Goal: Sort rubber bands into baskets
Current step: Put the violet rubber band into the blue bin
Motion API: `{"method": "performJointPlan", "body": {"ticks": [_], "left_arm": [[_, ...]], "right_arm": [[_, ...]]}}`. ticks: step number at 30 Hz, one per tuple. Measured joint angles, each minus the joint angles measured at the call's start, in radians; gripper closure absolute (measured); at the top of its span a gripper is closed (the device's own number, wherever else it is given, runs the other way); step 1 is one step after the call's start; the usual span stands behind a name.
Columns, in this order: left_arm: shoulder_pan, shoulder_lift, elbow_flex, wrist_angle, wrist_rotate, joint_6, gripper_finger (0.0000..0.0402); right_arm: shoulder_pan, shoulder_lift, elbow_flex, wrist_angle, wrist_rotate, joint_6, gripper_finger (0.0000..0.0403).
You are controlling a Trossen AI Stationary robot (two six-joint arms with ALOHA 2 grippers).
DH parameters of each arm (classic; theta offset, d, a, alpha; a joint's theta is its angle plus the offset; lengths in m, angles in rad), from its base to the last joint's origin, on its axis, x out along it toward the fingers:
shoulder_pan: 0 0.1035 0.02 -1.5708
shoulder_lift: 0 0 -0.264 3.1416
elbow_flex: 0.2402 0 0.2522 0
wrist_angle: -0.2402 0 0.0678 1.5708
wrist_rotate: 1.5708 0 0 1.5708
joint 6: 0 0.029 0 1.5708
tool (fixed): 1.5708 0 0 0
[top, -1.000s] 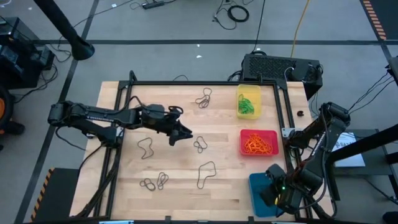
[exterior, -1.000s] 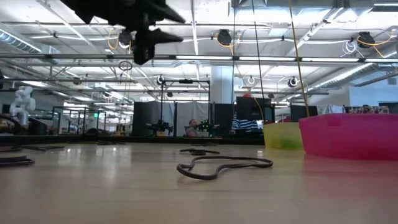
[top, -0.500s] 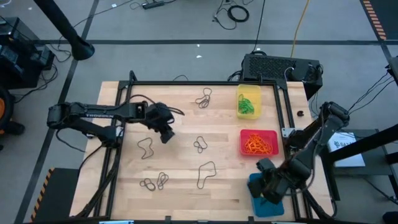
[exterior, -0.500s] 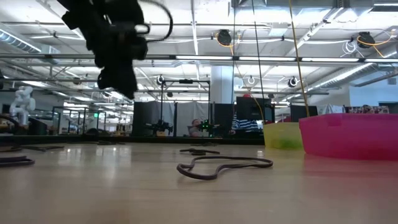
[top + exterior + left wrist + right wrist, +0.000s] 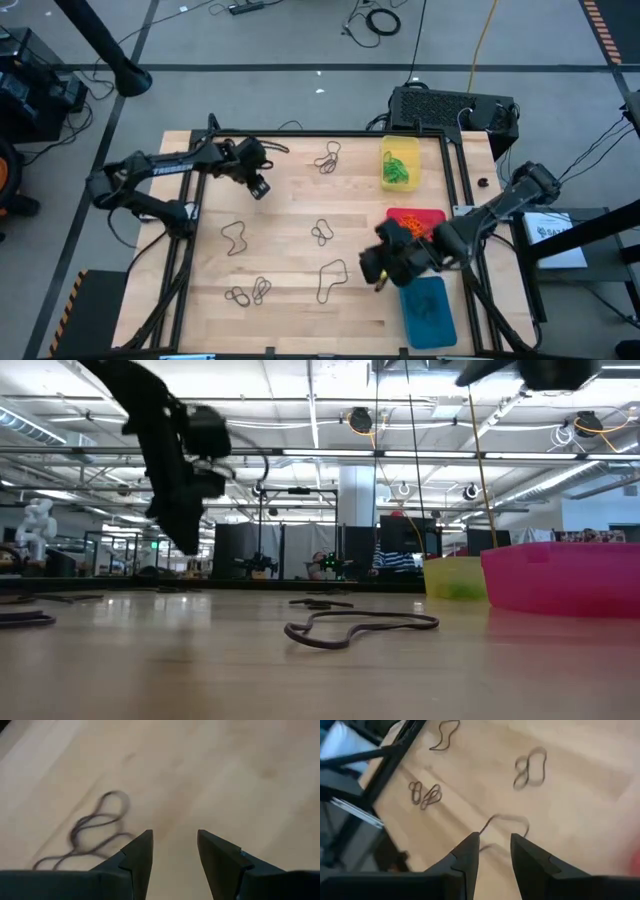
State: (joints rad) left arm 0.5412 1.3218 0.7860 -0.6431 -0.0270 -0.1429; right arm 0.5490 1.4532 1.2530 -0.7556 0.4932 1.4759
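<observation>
Several dark rubber bands lie flat on the wooden table: one at the far middle (image 5: 327, 158), one at the centre (image 5: 322, 232), one at the left (image 5: 235, 237), a pair near the front (image 5: 250, 293) and a larger loop (image 5: 330, 280). The yellow basket (image 5: 400, 163) holds green bands and the red basket (image 5: 415, 222) holds orange ones. The blue basket (image 5: 428, 310) stands at the near right. My left gripper (image 5: 258, 187) is open and empty above the far left of the table. My right gripper (image 5: 378, 272) is open and empty, above the table just right of the larger loop (image 5: 505, 825).
A black metal frame (image 5: 300, 133) borders the tabletop. A black box (image 5: 450, 108) stands beyond the far right corner. In the low view, the larger loop (image 5: 360, 628) lies ahead, with the red basket (image 5: 560, 575) and the yellow basket (image 5: 455, 575) at the right.
My left gripper has drawn back from the table's middle toward the far left corner. My right gripper has swung from over the blue basket toward the table's left, ending beside the larger dark loop. No band has moved.
</observation>
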Motion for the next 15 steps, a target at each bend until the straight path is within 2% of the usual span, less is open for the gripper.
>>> {"method": "performJointPlan", "body": {"ticks": [4, 10, 15], "left_arm": [[0.078, 0.088, 0.0, -0.001, -0.021, 0.027, 0.024], [0.153, 0.169, 0.0, 0.024, -0.058, 0.021, 0.024], [0.177, 0.193, 0.0, 0.078, -0.097, 0.036, 0.024]], "right_arm": [[-0.112, 0.0, 0.0, 0.012, -0.059, -0.275, 0.0308], [-0.336, 0.0, 0.0, 0.025, -0.295, -0.664, 0.0331], [-0.488, 0.0, 0.0, 0.038, -0.426, -0.885, 0.0343]]}}
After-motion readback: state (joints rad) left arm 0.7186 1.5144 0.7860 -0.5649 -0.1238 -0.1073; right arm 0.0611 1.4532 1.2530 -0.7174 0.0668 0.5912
